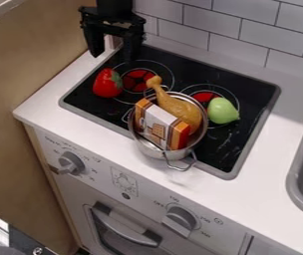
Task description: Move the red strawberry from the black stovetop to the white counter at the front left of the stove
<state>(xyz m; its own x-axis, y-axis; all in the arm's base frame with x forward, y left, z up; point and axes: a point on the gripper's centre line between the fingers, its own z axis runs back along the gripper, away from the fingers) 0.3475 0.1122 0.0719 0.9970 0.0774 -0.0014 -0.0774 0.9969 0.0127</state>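
Curved oven handle (125,227); round metal pot (149,151) holding smooth drumstick (179,110), boxy carton (159,124); green pear (223,110); red fruit (106,83) near gripper (114,56), fingers apart.

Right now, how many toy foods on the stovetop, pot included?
4: strawberry by left burner, drumstick and food box in pot, pear by right burner. Pot may hide more.
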